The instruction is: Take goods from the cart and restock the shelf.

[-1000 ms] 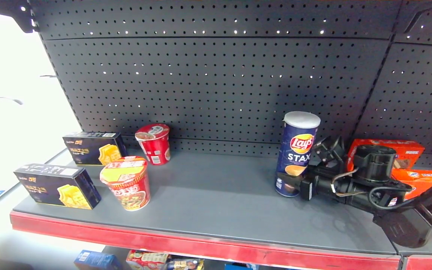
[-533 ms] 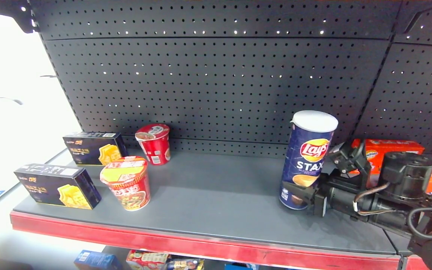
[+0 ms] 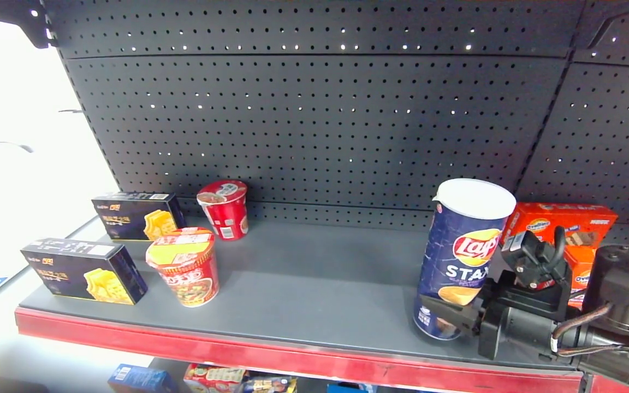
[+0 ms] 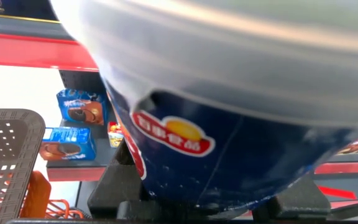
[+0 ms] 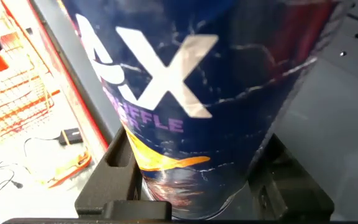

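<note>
Head view: the right gripper (image 3: 441,321) has its jaws clamped low on the chips can (image 3: 467,245), which leans slightly at the front right of the shelf (image 3: 314,284), beside orange boxes (image 3: 565,221).

Left wrist view: the left gripper (image 4: 204,200) holds a dark blue lidded tub (image 4: 229,149) in its jaws.

Right wrist view: the jaws grip the chips can near its base.

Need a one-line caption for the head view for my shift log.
Right gripper grips the blue chips can low down, near the shelf front edge, beside orange boxes.
</note>
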Controlling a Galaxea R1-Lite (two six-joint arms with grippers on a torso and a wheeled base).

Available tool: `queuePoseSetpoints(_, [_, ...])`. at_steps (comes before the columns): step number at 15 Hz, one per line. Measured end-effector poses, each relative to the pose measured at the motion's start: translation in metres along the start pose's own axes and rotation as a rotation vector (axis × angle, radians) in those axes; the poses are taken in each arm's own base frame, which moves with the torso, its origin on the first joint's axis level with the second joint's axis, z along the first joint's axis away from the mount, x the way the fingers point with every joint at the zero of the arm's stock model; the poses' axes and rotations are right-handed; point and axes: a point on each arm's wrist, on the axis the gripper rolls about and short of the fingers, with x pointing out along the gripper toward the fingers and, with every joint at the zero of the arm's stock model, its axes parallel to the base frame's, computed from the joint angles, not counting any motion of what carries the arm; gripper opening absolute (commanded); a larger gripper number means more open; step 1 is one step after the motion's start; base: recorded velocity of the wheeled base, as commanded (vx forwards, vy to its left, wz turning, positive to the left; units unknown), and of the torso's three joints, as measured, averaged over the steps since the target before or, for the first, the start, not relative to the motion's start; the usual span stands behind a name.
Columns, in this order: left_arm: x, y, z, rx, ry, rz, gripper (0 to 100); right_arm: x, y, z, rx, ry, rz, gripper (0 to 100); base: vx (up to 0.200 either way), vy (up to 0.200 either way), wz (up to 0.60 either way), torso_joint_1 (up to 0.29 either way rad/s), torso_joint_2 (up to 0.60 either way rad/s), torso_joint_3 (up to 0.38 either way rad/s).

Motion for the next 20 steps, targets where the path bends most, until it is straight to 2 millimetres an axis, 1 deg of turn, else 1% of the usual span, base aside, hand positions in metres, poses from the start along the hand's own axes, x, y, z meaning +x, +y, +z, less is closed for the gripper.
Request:
queuePoseSetpoints(4, [0.000, 0.000, 0.000, 0.000, -0.001, 0.003, 0, 0.005, 0.000, -0.007, 0.012, 0.030, 0.007, 0, 0.000, 0.000, 0.00, 0.000, 0.00, 0.000])
queuePoseSetpoints(9, [0.000, 0.000, -0.001, 0.000, 0.003, 0.003, 0, 0.021, -0.004, -0.011, 0.028, 0.025, 0.015, 0, 0.000, 0.000, 0.00, 0.000, 0.00, 0.000])
queuePoseSetpoints(14, [0.001, 0.000, -0.002, -0.001, 0.008, 0.004, 0, 0.029, -0.004, -0.019, 0.033, 0.040, 0.025, 0, 0.000, 0.000, 0.00, 0.000, 0.00, 0.000])
queuePoseSetpoints(15, [0.001, 0.000, -0.002, -0.001, 0.008, 0.004, 0, 0.030, -0.004, -0.020, 0.033, 0.044, 0.025, 100, 0.000, 0.000, 0.00, 0.000, 0.00, 0.000])
queuePoseSetpoints(20, [0.001, 0.001, -0.002, -0.001, 0.009, 0.003, 0, 0.030, -0.004, -0.025, 0.033, 0.062, 0.026, 100, 0.000, 0.000, 0.00, 0.000, 0.00, 0.000])
